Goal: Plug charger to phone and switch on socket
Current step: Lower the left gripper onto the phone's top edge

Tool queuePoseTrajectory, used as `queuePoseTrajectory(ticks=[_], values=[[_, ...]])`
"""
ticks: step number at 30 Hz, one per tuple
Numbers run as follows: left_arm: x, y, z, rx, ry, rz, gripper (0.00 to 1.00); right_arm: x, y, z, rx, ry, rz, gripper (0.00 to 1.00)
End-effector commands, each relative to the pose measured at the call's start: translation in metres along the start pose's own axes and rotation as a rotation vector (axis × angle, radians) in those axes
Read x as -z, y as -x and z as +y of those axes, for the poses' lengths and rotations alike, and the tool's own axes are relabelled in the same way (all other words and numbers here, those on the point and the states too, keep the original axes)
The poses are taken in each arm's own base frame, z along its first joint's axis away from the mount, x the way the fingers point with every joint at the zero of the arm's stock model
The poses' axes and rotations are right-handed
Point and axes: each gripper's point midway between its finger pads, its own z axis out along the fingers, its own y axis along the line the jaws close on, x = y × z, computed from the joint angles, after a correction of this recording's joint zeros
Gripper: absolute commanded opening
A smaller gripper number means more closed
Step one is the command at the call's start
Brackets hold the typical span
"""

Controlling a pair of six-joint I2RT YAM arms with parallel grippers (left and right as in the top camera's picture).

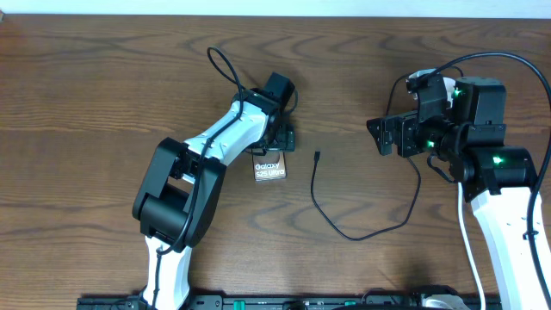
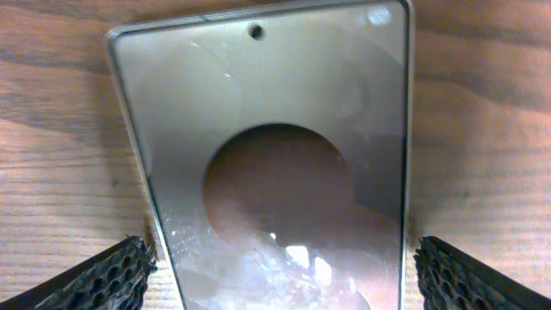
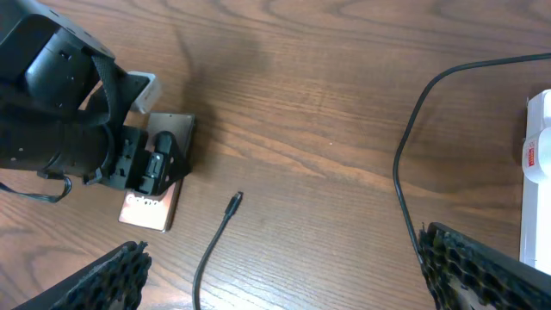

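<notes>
The phone (image 1: pixel 269 170), a bronze-grey slab with white "Galaxy" lettering, lies flat on the table. My left gripper (image 1: pixel 280 140) hangs over its middle, open. In the left wrist view the phone (image 2: pixel 275 129) fills the middle of the frame, and the left gripper (image 2: pixel 280 271) has a finger on each side with thin gaps of wood between. The charger cable (image 1: pixel 344 231) loops across the table, its connector tip (image 1: pixel 318 156) lying free to the right of the phone. My right gripper (image 1: pixel 377 136) is open and empty, above the cable (image 3: pixel 211 250). The socket (image 3: pixel 538 164) shows at the right edge.
The table is dark wood. The white socket (image 1: pixel 420 79) is mostly hidden behind my right arm at the far right. The black left arm (image 3: pixel 69 112) covers the phone's middle in the right wrist view. Another stretch of the cable (image 3: pixel 403 155) runs toward the socket.
</notes>
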Motion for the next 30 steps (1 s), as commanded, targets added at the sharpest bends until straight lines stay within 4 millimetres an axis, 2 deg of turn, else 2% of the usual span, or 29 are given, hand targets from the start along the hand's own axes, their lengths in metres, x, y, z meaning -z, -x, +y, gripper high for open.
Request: queuePoseTrajectory(ticks=[1, 10, 18, 23, 30], values=[[-0.009, 0.006, 0.007, 0.067, 0.063, -0.021, 0.96, 0.003, 0.006, -0.003, 0.01, -0.008, -0.011, 0.99], [-0.021, 0.001, 0.01, 0.062, 0.077, 0.004, 0.96, 0.003, 0.005, -0.003, 0.008, -0.008, -0.008, 0.99], [-0.016, -0.007, 0.009, 0.016, 0.06, 0.053, 0.95, 0.003, 0.004, -0.003, 0.007, -0.008, -0.004, 0.99], [-0.014, -0.015, 0.015, -0.101, 0.077, 0.094, 0.95, 0.003, 0.005, -0.003, 0.008, -0.008, -0.005, 0.99], [-0.015, -0.017, 0.029, -0.084, 0.108, 0.115, 0.95, 0.003, 0.004, -0.003, 0.007, -0.008, -0.004, 0.99]])
